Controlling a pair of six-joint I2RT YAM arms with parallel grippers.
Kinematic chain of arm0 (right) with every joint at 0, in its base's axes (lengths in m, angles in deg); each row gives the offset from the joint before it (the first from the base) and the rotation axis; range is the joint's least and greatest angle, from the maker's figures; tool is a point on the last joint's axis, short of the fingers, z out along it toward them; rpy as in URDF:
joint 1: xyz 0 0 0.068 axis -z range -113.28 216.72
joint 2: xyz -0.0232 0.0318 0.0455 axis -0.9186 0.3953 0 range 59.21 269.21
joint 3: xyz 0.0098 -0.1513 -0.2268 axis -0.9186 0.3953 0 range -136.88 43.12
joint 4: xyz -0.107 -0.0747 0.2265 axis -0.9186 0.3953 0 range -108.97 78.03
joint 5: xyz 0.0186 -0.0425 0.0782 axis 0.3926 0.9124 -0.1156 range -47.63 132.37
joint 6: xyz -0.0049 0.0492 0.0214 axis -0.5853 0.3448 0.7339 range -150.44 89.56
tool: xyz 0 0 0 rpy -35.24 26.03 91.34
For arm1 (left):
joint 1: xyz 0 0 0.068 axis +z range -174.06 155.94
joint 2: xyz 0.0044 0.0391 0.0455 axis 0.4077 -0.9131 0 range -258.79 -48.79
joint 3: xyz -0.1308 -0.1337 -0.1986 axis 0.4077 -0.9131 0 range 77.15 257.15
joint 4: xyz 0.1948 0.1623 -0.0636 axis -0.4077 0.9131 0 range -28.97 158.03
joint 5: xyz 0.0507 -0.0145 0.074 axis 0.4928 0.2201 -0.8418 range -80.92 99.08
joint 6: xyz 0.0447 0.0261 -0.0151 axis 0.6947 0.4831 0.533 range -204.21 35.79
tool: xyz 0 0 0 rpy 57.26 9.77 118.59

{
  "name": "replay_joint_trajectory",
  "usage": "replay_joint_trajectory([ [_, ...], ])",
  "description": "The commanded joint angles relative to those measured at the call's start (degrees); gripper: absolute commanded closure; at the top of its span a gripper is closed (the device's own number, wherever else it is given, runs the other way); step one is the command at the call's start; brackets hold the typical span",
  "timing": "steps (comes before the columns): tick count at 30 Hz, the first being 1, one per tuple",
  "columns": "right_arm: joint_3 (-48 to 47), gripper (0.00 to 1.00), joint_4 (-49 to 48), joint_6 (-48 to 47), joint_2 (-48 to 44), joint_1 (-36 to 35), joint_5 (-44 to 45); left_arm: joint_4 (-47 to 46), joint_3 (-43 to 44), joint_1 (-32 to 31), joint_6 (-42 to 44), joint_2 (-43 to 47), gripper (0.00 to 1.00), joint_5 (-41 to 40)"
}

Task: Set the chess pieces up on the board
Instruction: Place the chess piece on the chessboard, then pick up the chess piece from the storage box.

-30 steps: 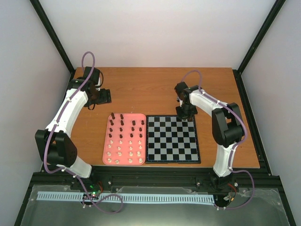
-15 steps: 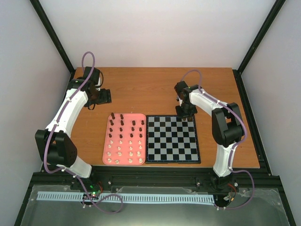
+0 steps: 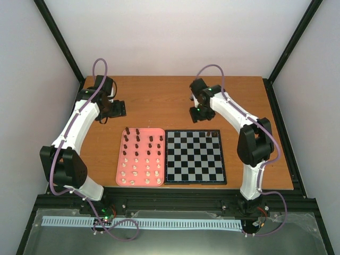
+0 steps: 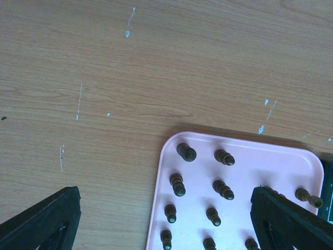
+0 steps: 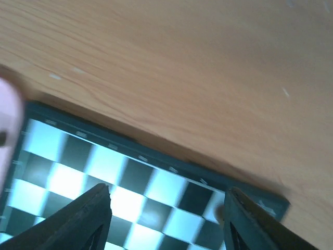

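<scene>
The left gripper [image 3: 116, 109] is held over the bare table [image 3: 159, 101], beyond the far left corner of the pink tray [image 3: 119, 164]. Its fingers [image 4: 47, 221] are spread wide and nothing is gripped between them. The chess pieces [image 3: 139, 154] are set upright in rows on the tray, with the dark ones [image 4: 222, 189] in the far rows and the cream ones [image 3: 135, 171] in the near rows. The board [image 3: 194, 156] is laid just right of the tray. The right gripper [image 3: 197, 113] is held above the table just past the board's far edge. In its blurred wrist view the jaws are parted and nothing is held.
</scene>
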Motion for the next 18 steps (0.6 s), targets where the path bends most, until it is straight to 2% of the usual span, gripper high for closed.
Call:
replay_joint_trajectory([
  [1, -7.9, 0.40, 0.2, 1.2, 5.6, -6.6, -5.0, 0.0, 1.2, -0.1, 0.3, -0.3, 0.00, 0.3],
  [10, -26.0, 0.39, 1.1, 0.3, 20.3, -16.2, -13.0, 0.2, 0.4, -0.1, 0.0, 1.0, 0.00, -0.5],
  [18, -34.3, 0.42, -4.1, 2.1, 26.5, -18.5, -19.0, 0.2, -0.1, -0.1, -1.1, 1.2, 0.00, -0.8],
])
